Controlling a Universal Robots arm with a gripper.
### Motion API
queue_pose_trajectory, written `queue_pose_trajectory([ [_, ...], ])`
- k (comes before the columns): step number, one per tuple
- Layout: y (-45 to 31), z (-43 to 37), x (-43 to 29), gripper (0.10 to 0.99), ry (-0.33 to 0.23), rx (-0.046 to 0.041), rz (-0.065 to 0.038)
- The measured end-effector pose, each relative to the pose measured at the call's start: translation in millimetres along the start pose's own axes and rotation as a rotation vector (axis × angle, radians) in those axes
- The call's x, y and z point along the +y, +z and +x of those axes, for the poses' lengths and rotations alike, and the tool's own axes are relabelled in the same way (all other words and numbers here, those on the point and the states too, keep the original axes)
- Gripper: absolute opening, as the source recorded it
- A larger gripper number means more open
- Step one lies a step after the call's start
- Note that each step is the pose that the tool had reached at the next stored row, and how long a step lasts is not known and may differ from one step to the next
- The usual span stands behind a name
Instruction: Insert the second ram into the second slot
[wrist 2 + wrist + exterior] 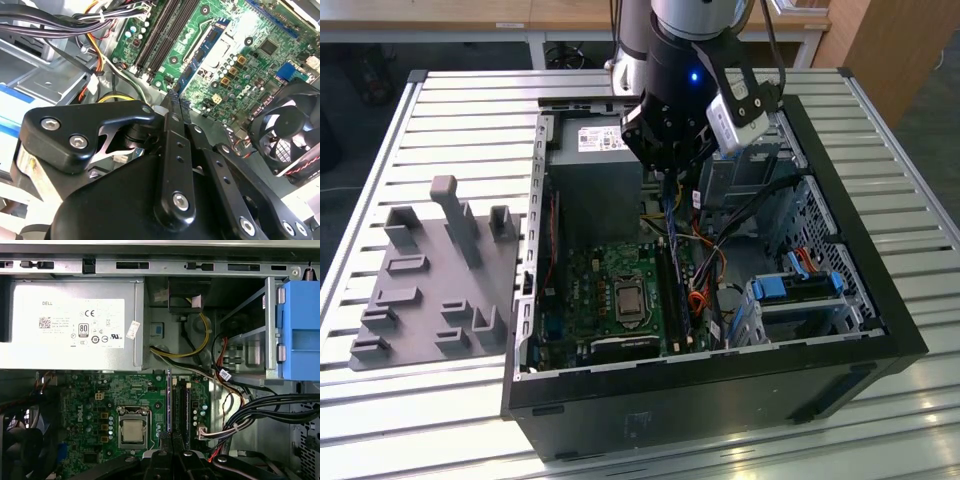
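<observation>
Lying on its side with the top panel off, a black computer case (700,420) rests on a table of silver metal slats (420,130). On the same table, toward the exterior view's left and just beside the case, is a grey fixture plate (430,290) with several upright blocks. Behind the table a wooden bench top on white legs (470,12) crosses the room, and a wooden panel (890,50) stands at the exterior view's far right corner. The floor around looks dark.

Inside the case there is a green motherboard (590,290), a grey power supply with a white label (65,325), a blue drive bracket (300,335), bundles of black cables (270,410) and a black fan (285,125).

The arm reaches down from above into the case, with the gripper (172,442) over the motherboard. Its fingers are drawn narrow and pinch the second ram (168,405), a thin blue stick that the first wrist view shows edge-on and the second from its flat side. In the first wrist view the stick runs parallel to the two dark memory slots (182,415), just beside them on the side of the processor socket (133,430). I cannot tell if its lower edge touches the board or a slot.
</observation>
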State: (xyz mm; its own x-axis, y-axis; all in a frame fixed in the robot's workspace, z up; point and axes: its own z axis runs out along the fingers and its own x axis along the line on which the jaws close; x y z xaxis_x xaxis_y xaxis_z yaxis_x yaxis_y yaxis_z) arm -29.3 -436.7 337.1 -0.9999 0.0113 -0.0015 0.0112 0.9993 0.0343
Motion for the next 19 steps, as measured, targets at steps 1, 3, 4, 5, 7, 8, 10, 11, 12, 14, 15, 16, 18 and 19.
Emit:
queue_pose_trajectory([
  [1,0.9,0.0,-0.6,0.114,0.000,-0.0001,0.000],
  [3,2.6,0.0,-1.6,0.114,0.000,-0.0001,0.000],
  [4,3.4,0.0,-1.8,0.114,0.000,-0.0001,0.000],
  [5,4.1,0.0,-2.0,0.114,0.000,-0.0001,0.000],
  [7,5.9,0.0,-2.1,0.114,0.000,-0.0001,0.000],
  [8,6.5,0.0,-2.2,0.114,0.000,0.0000,0.000],
  [10,7.8,0.0,-2.2,0.114,0.000,0.0000,0.000],
  [11,8.2,0.0,-2.2,0.114,0.000,-0.0001,0.000],
  [12,8.6,0.0,-2.2,0.114,0.000,0.0000,0.000],
  [14,9.3,0.0,-2.3,0.114,0.000,0.0000,0.000],
  [15,9.6,0.0,-2.3,0.114,0.000,0.0000,0.000],
  [16,9.9,0.0,-2.3,0.114,0.000,-0.0001,0.000],
  [18,10.6,0.0,-2.4,0.114,0.000,-0.0001,0.000],
  [19,11.0,0.0,-2.4,0.114,0.000,-0.0001,0.000],
])
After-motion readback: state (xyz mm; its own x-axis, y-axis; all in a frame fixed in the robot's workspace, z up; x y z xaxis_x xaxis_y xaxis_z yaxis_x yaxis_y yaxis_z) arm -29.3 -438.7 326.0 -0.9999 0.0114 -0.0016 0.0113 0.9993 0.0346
